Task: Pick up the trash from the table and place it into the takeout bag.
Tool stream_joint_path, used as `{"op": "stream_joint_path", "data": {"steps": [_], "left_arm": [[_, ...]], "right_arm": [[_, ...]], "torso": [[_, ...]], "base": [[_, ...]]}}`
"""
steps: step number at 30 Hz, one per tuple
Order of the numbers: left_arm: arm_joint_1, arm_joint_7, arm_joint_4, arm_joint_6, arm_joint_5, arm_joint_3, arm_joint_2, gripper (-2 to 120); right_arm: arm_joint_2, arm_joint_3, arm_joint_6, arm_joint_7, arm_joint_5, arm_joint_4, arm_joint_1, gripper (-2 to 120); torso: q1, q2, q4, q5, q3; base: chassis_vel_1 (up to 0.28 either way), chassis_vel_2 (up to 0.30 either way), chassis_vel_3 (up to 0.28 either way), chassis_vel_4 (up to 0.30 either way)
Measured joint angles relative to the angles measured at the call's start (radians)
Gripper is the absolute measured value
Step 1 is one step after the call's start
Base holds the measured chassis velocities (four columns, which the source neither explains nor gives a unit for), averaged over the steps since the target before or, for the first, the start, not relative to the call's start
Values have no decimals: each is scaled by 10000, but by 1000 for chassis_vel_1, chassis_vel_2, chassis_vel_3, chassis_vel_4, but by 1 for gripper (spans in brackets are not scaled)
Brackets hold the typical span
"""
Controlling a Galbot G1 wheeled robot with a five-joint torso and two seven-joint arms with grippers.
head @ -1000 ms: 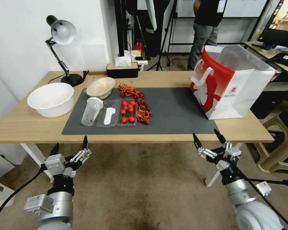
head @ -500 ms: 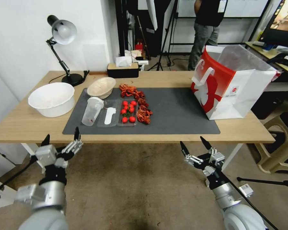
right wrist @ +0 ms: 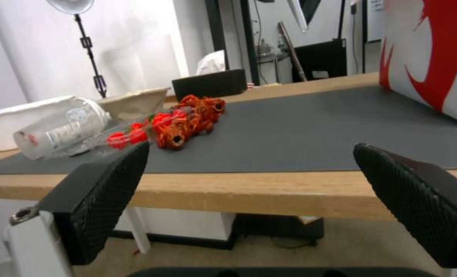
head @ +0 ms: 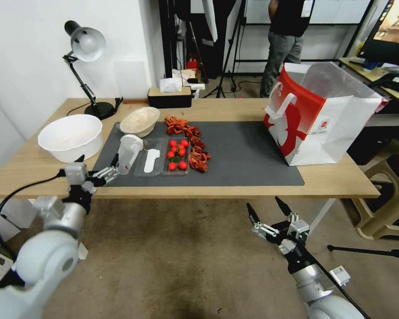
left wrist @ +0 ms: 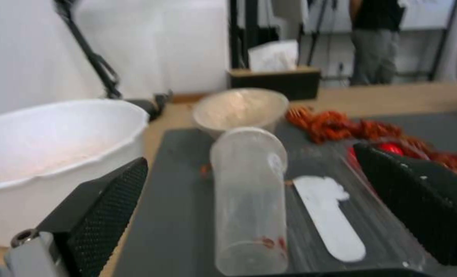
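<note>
The trash lies on the left half of the dark mat (head: 244, 155) on the table (head: 341, 184). It includes a clear plastic cup (head: 127, 153) (left wrist: 249, 192) on its side, a beige bowl (head: 139, 120) and red shells (head: 188, 133). My left gripper (head: 98, 158) is open at the table's front edge, just short of the cup's base. In the left wrist view its fingers (left wrist: 105, 204) stand either side of the cup without touching it. My right gripper (head: 264, 204) hangs open in front of the table's front edge. The takeout bag (head: 314, 115) (right wrist: 433, 57) stands open at the right.
A large white bowl (head: 70, 137) sits left of the mat, close to my left arm. A clear tray with tomatoes (head: 176, 155) and a white flat utensil (head: 151, 159) lie beside the cup. A desk lamp (head: 86, 44) and a tissue box (head: 169, 96) stand at the back.
My left gripper has moved forward to the table's front edge and come up to the cup. My right gripper has dropped lower and shifted left.
</note>
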Motion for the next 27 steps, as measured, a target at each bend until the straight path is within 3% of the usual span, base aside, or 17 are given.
{"op": "stream_joint_path", "data": {"steps": [4,6,11,19,27], "left_arm": [[-917,41,368,962,-1018,456,629,100],[-1810,5,646,1815,-1832,883,1015,100],[-3090,-121,1105,2537,-2643,1634,1325,100],[-4698,-361,2059,3279,-3555,2951,1071,100],[-5467,-864,2654,3600,-3533,3613,638,100]], "right_arm": [[90,110,54,0,-89,-29,-72,100],[154,163,100,0,-135,-57,-116,100],[233,228,108,22,-142,34,-261,100],[270,285,107,17,-55,116,-448,100],[327,261,174,-41,-80,80,-526,100]], "torso": [[1,0,-1,0,0],[1,0,-1,0,0],[0,0,-2,0,0],[1,0,-3,0,0],[0,0,-4,2,-1]], "base": [[0,0,0,0],[0,0,0,0],[0,0,0,0],[0,0,0,0],[0,0,0,0]]}}
